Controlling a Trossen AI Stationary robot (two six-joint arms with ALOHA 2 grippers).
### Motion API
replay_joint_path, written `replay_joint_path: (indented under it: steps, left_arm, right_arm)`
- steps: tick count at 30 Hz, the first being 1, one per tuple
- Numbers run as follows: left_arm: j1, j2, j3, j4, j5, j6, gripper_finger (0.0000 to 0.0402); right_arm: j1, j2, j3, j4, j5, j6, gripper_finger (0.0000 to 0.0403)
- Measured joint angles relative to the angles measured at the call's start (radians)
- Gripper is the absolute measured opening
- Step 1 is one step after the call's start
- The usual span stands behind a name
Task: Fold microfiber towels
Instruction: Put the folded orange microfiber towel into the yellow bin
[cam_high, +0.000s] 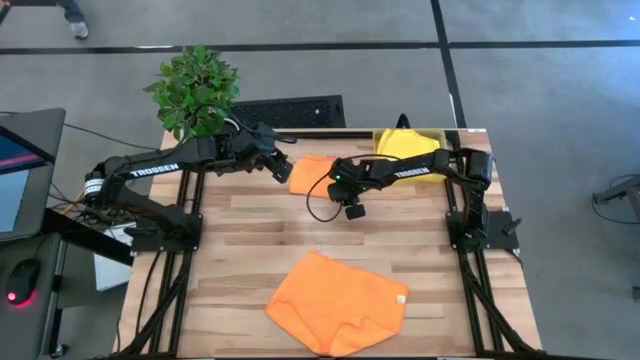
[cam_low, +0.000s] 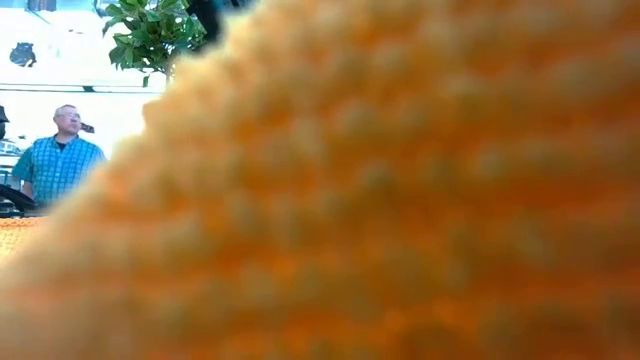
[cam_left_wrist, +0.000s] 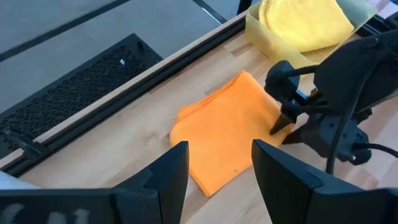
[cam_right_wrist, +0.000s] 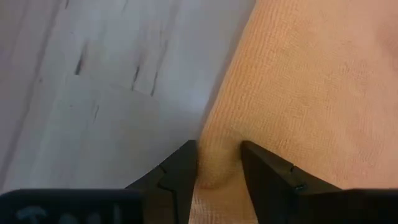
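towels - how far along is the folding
Done: the far orange towel looks folded. In hand: the folded orange towel at the far edge, its edge between the right gripper's open fingers, with the left gripper open above it. Left: the rumpled orange towel near the front.

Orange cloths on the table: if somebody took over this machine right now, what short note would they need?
Right hand: open around the edge of the folded orange cloth at the table's far side.
Left hand: open, hovering well above that same cloth.
Second orange cloth: near edge of the table, loosely doubled and rumpled.
Yellow cloth: heaped in the bin at the far right corner.
Done: far cloth looks folded.
Left: the near orange; no pink cloth is visible.
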Motion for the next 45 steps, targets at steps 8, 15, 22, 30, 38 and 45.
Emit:
replay_joint_path:
  steps: [8, 15, 22, 30, 38, 45]
  left_arm:
    - [0.0, 0.0, 0.0, 0.0, 0.001, 0.0, 0.0169]
    - [0.0, 0.0, 0.0, 0.0, 0.001, 0.0, 0.0169]
    - [0.0, 0.0, 0.0, 0.0, 0.001, 0.0, 0.0169]
    - [0.0, 0.0, 0.0, 0.0, 0.001, 0.0, 0.0169]
    - [0.0, 0.0, 0.0, 0.0, 0.001, 0.0, 0.0169]
    - [0.0, 0.0, 0.0, 0.0, 0.001, 0.01, 0.0169]
  right_arm:
    - [-0.005, -0.003, -0.001, -0.007, 0.119, 0.006, 0.0137]
    - [-0.013, 0.0, -0.004, -0.043, 0.263, -0.017, 0.0032]
    - [-0.026, 0.001, 0.055, -0.157, 0.32, -0.114, 0.0017]
    - [-0.061, -0.005, 0.185, -0.37, 0.394, -0.143, 0.0006]
    - [-0.111, -0.055, 0.271, -0.598, 0.454, -0.065, 0.0004]
    - [-0.137, -0.173, 0.271, -0.744, 0.501, 0.03, 0.0006]
